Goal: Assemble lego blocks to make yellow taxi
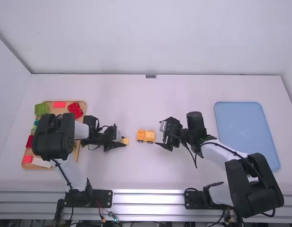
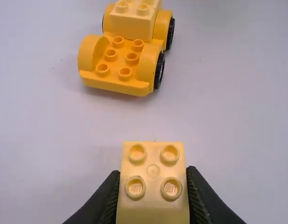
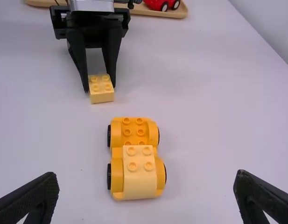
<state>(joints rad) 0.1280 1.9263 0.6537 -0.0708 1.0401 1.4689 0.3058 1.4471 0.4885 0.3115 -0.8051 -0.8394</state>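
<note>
Left of the car, my left gripper is shut on a pale yellow block. In the left wrist view the four-stud block sits between the fingertips of my left gripper. The orange-yellow wheeled base stands on the table between both grippers. One pale yellow block is mounted on one end of the base; bare studs show at the end facing my left gripper. My right gripper is just right of the car; in the right wrist view my right gripper is wide open, nothing between its fingers.
A wooden tray with red, green and other blocks lies at the left, partly under the left arm. A blue tray lies at the right. White table surface extends behind the car.
</note>
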